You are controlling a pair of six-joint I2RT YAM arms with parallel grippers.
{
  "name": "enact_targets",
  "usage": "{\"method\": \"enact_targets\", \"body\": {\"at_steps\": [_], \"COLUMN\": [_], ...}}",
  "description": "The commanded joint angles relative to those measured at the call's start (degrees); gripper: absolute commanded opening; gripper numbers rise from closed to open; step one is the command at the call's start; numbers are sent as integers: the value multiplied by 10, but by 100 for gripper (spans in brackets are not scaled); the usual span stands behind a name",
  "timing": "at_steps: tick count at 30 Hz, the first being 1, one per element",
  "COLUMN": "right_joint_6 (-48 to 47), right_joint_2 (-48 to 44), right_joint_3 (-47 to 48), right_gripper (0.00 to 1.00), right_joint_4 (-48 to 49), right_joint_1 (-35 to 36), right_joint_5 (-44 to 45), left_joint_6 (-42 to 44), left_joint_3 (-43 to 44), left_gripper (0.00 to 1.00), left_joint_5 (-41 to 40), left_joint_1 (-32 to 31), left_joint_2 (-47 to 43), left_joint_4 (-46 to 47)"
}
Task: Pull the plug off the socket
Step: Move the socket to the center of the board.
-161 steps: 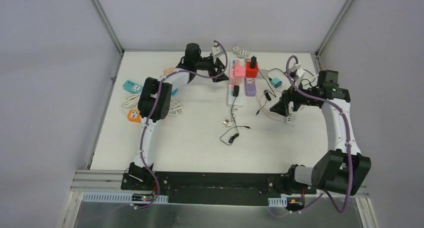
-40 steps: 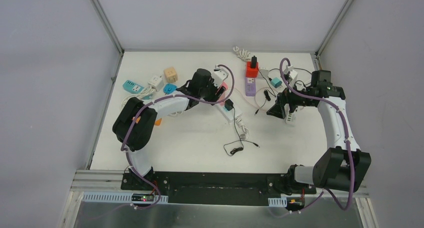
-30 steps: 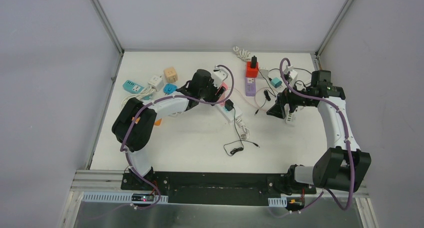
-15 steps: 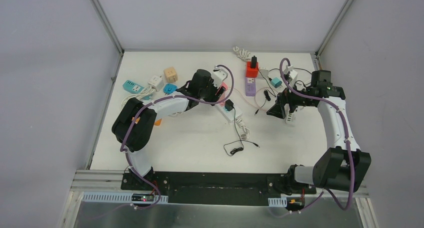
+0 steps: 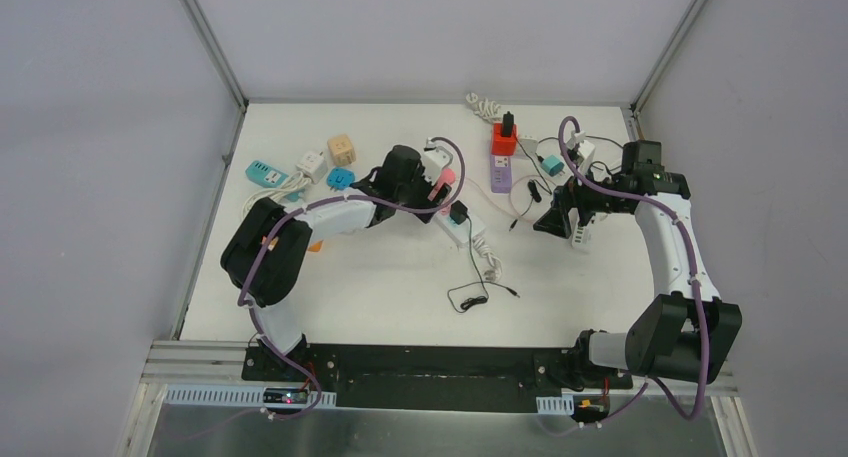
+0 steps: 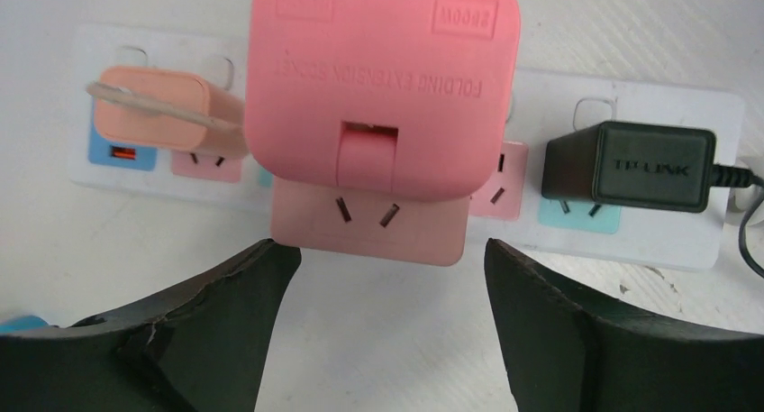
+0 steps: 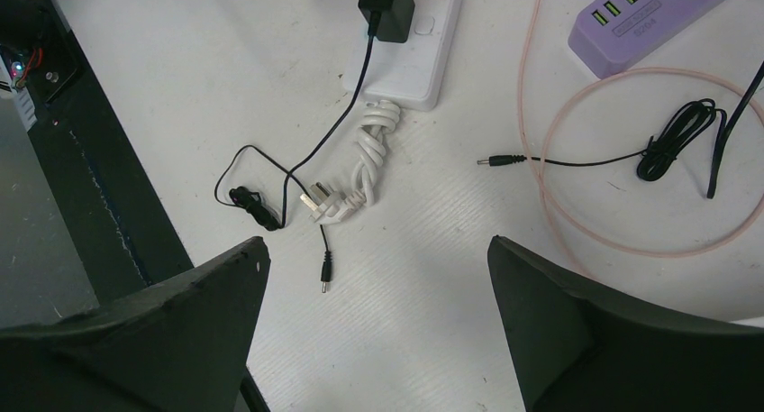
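Note:
A pink folding extension plug (image 6: pixel 383 87) sits in the white power strip (image 6: pixel 649 250), between a peach charger (image 6: pixel 162 105) and a black TP-LINK adapter (image 6: pixel 628 166). My left gripper (image 6: pixel 380 254) is open. Its fingers stand either side of the pink plug's near edge and touch nothing. In the top view the left gripper (image 5: pixel 428 187) is just left of the pink plug (image 5: pixel 444 180) on the strip (image 5: pixel 462 229). My right gripper (image 5: pixel 568 225) is open and empty, above loose cables to the strip's right (image 7: pixel 376 245).
A purple strip (image 5: pixel 500 170) with a red adapter (image 5: pixel 503 139) lies behind. Loose black cables (image 7: pixel 676 132), a pink cable loop (image 7: pixel 541 160) and the strip's coiled white cord (image 7: pixel 365 173) lie between the arms. Teal, white and tan adapters (image 5: pixel 300 167) sit at the back left.
The left gripper has moved down and closer to the pink plug. Since the oldest frame, the white strip has moved nearer and turned. The right arm holds still.

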Motion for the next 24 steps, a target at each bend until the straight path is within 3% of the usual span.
{"method": "enact_targets", "body": {"at_steps": [1,17,21,24], "right_joint_6": [-14,-7,24,86], "right_joint_2": [1,1,5,18], "right_joint_3": [15,6,0,8], "right_gripper": [95,95,95,95], "right_joint_4": [0,14,52,117], "right_joint_1": [5,15,54,126], "right_joint_5": [-4,-7,8,84], "left_joint_6": [-20,-25,-53,-88], "left_joint_3": [-15,-64,-71,-53], "left_gripper": [83,90,97,99], "left_joint_5": [-6,-11,19,46], "left_joint_1": [-10,-6,15,45], "left_joint_2": [-30,-154,-206,-219], "left_joint_4": [-7,16,54,82]}}
